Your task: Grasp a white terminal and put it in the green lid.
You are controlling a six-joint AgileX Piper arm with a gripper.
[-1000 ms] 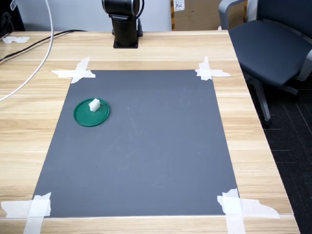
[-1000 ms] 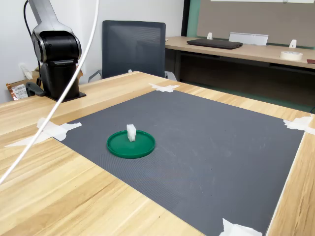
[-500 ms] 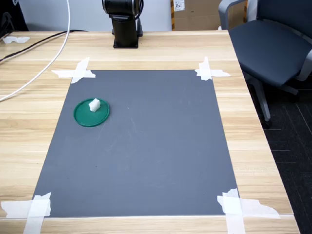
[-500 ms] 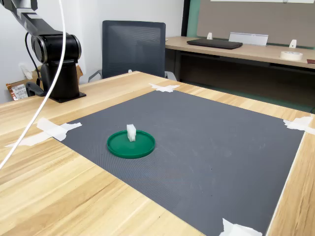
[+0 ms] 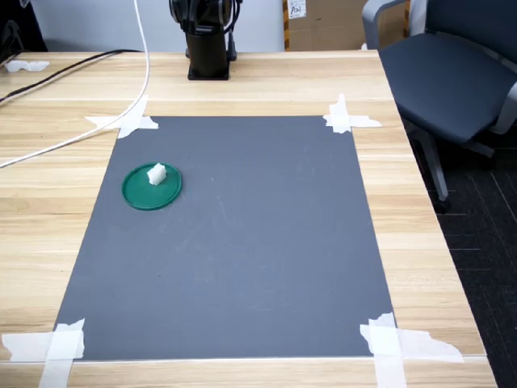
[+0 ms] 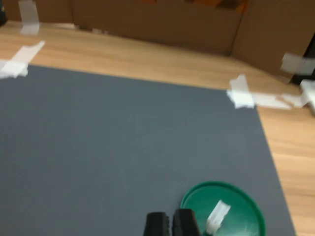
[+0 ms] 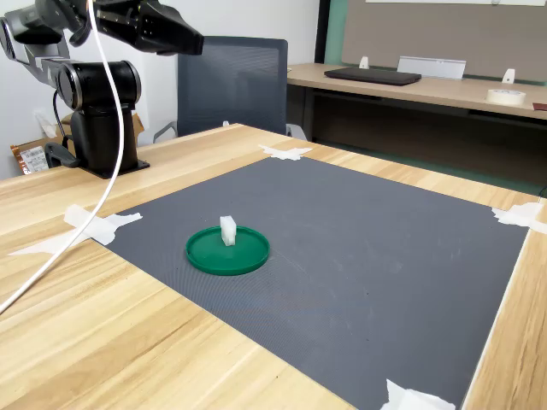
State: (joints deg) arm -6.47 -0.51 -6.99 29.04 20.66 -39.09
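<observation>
The green lid (image 5: pixel 152 192) lies flat on the dark mat, near the first exterior view's left edge of the mat. A small white terminal (image 5: pixel 156 173) stands inside it, toward its far rim; the second exterior view shows the same lid (image 7: pixel 227 254) and terminal (image 7: pixel 227 230). My gripper (image 7: pixel 197 43) hangs high above the table by the arm's base, well apart from the lid, with nothing held. In the wrist view its fingertips (image 6: pixel 186 223) sit side by side, shut, with the lid (image 6: pixel 236 196) and terminal (image 6: pixel 216 217) close beside them.
The grey mat (image 5: pixel 242 242) is fixed to the wooden table by white tape strips (image 5: pixel 125 120) at its corners. The arm's black base (image 5: pixel 208 48) stands at the table's far edge. A white cable (image 5: pixel 73 133) trails across the wood. An office chair (image 5: pixel 452 73) stands beside the table.
The arm has swung down and back, bringing the gripper into the second exterior view. The white cable has shifted with it. Lid and terminal have not moved.
</observation>
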